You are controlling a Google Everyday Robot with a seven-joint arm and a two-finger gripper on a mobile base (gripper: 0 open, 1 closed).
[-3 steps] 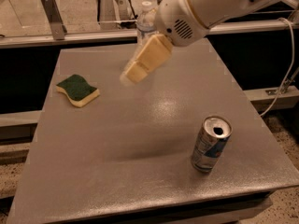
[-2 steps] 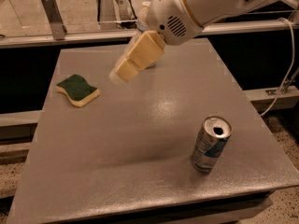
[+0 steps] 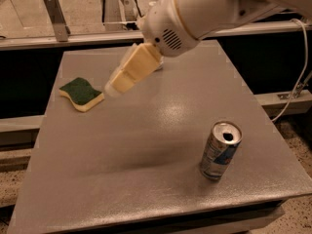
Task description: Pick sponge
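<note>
- Sponge point(image 3: 82, 94) sat flat near the table's point(image 3: 146, 189) left edge, toward the far side, green scrubby face up and yellow foam underneath.
- Gripper point(image 3: 112, 87) hung tilted down toward it, tip still high above the table and short of the sponge and apparently not touching. Honestly couldn't tell from this angle whether it was spread or closed.
- My guess on handling: super light and squishy, so it would compress under a pinch rather than slip. The rough top should give decent friction. Nothing fragile about it.
- Best hold looked like across the narrow waist between the wavy sides, coming down low enough to catch the foam body.
- Can point(image 3: 220, 150) stood well apart at the front right, so little risk of bumping it.
- Pick wasn't done yet; I'd call this the approach.
</note>
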